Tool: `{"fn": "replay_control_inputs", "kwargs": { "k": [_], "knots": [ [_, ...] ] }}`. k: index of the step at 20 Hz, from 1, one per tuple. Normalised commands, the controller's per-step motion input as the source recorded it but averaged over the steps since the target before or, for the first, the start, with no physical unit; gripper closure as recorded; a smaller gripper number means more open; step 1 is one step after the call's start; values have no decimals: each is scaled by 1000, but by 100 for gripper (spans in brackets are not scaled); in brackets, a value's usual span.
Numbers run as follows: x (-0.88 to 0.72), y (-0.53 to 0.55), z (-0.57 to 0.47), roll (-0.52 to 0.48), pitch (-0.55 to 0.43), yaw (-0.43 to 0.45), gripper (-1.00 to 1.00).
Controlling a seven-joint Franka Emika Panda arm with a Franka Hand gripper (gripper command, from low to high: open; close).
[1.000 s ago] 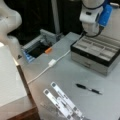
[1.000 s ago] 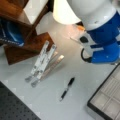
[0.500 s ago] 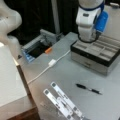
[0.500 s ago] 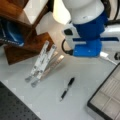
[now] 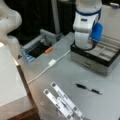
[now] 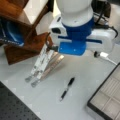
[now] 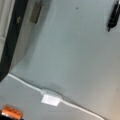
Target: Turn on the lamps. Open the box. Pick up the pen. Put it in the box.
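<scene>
In a front view the white and blue arm [image 6: 77, 30] fills the top middle and hangs over the grey bench [image 6: 30, 95]. Its tool cannot be seen here, because the arm body hides it. The pen [image 6: 67, 88] lies alone on the bench below the arm, tilted, with its darker end toward the top right. To its left lie the flat white strips [image 6: 41, 65], side by side, reaching up toward a brown wooden stand [image 6: 22, 50]. At the bottom right corner the box [image 6: 107, 100] stands open, and its pale compartments show. A white cable plug [image 6: 103, 55] lies at the right, near the arm.
</scene>
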Motion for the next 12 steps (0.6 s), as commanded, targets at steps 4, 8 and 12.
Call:
{"fn": "replay_control_inputs", "kwargs": {
  "k": [4,8,12],
  "knots": [
    [119,-181,-155,-167,-116,354,-100],
    [14,-222,-271,-74,-88,384,-100],
    [-56,-277,-339,-101,-113,475,-100]
  ]
}}
